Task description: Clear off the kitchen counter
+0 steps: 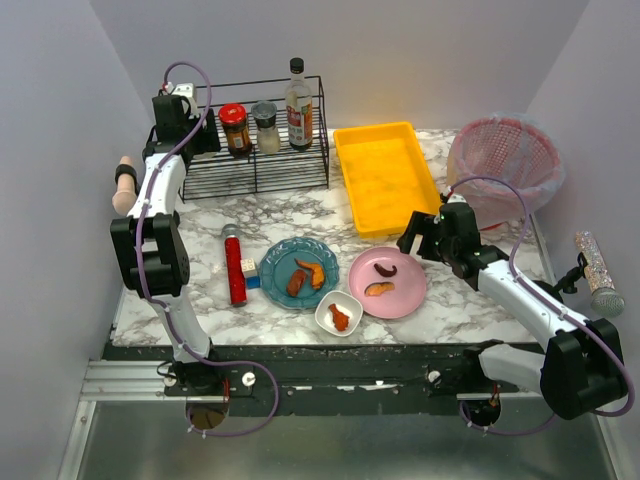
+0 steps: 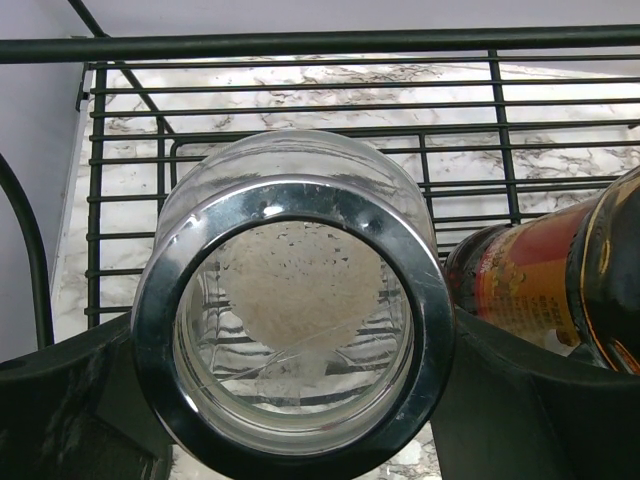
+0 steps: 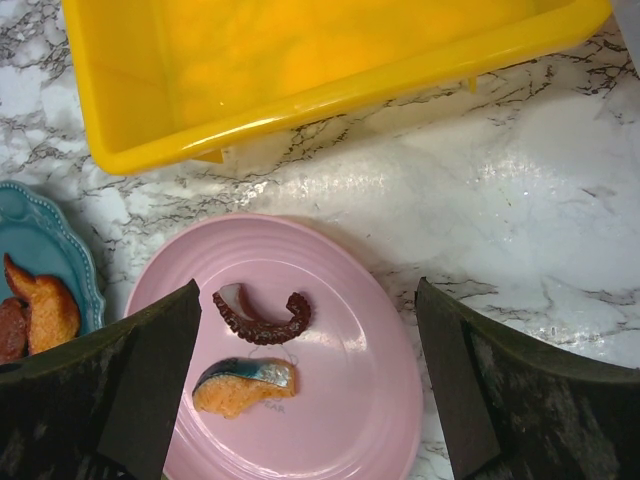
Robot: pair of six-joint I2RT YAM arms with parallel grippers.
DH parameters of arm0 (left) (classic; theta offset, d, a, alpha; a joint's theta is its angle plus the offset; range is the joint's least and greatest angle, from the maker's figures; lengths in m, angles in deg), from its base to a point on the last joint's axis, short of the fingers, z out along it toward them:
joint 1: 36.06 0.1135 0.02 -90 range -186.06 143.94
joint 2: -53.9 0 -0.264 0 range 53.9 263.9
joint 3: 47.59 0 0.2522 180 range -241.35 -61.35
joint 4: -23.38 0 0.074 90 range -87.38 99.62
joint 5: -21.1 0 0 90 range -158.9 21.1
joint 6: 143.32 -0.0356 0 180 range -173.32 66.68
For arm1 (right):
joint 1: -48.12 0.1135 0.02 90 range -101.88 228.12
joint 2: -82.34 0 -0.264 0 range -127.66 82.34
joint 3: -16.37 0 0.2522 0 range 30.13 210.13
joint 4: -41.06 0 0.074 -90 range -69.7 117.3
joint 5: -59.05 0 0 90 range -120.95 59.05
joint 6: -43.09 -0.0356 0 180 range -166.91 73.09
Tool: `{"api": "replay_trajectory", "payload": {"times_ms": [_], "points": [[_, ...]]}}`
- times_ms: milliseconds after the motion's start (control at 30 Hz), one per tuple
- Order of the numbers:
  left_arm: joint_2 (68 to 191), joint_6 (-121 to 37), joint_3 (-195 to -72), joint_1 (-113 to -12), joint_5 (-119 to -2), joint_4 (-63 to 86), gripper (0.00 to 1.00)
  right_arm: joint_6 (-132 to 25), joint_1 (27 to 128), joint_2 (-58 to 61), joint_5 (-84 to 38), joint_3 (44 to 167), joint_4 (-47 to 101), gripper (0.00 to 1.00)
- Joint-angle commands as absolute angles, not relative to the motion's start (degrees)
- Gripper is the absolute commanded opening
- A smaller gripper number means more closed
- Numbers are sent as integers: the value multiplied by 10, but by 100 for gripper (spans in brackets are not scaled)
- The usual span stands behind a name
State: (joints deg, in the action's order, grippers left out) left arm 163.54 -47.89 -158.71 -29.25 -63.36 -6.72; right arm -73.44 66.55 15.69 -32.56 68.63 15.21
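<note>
The kitchen counter (image 1: 450, 300) is white marble with grey veins. My left gripper (image 1: 203, 138) is inside the black wire rack (image 1: 255, 170), shut on a clear glass jar (image 2: 295, 300) with a chrome rim and white powder, a finger on each side. A red-labelled sauce jar (image 2: 540, 290) stands just right of it. My right gripper (image 1: 415, 235) hangs open over the pink plate (image 3: 350, 400), which holds an octopus tentacle (image 3: 262, 322) and a salmon piece (image 3: 245, 382). The plate (image 1: 388, 283) lies right of centre.
A yellow tray (image 1: 385, 175) sits behind the pink plate. A blue plate (image 1: 300, 272) with fried pieces, a small white bowl (image 1: 339, 313) and a red cylinder (image 1: 235, 265) lie at the front. The rack holds a shaker (image 1: 265, 125) and a bottle (image 1: 298, 100). A pink basket (image 1: 505, 160) stands at the back right.
</note>
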Motion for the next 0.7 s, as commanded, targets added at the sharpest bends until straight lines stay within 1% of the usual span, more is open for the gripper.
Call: {"api": "replay_trajectory", "payload": {"times_ms": [0,67,100,167,333,667], "points": [[1643,-479,-1599,-288,-642,-58,31,-730,668,163,-327,681,145,95],[1646,-479,-1600,-287,-645,-61,49,-729,668,165,-327,681,145,96],[1646,-477,-1601,-288,-646,-63,55,-729,668,166,-328,682,144,96],[1649,-476,-1603,-288,-650,-66,63,-730,668,165,-328,681,145,96],[1646,-475,-1606,-288,-652,-69,73,-731,668,163,-324,683,144,96],[1642,-474,-1614,-287,-651,-75,88,-728,668,165,-321,684,142,96]]}}
